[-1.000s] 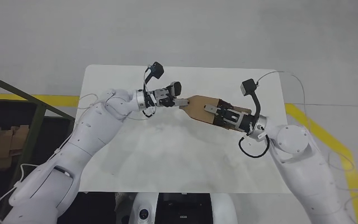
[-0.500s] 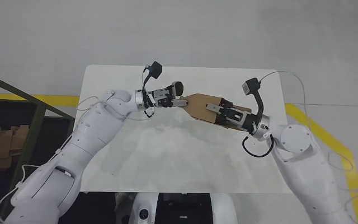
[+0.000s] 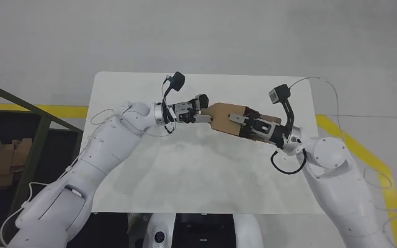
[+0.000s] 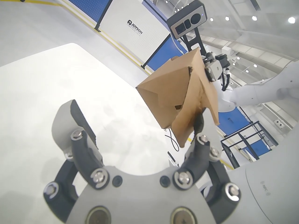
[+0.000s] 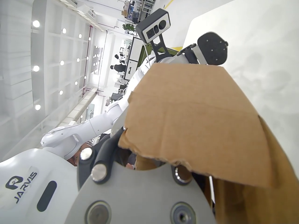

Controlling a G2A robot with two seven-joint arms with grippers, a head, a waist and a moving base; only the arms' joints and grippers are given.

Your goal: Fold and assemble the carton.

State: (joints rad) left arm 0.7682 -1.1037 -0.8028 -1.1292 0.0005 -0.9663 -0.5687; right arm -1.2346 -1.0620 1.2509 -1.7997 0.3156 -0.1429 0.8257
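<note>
The brown carton [image 3: 224, 118] is held in the air over the table's far middle, partly folded, with flaps [image 4: 186, 127] sticking out. My right gripper [image 3: 243, 122] is shut on the carton's right end; one finger [image 3: 236, 117] lies on its top face. In the right wrist view the carton [image 5: 193, 117] hides that gripper's fingertips. My left gripper [image 3: 201, 115] is at the carton's left end, open wide. One of its fingertips [image 4: 198, 120] touches a flap's edge. The other finger [image 4: 74, 115] stands free over the table; its pad [image 5: 213, 51] shows beyond the carton.
The white table [image 3: 186, 180] is bare around and below the arms. A dark rack [image 3: 37, 133] and small cardboard boxes [image 3: 12, 155] stand on the floor off the table's left side. Yellow floor lines [image 3: 62, 110] run past both sides.
My left gripper has moved right, up against the carton's left end. The right arm has shifted the carton slightly and turned it a little flatter.
</note>
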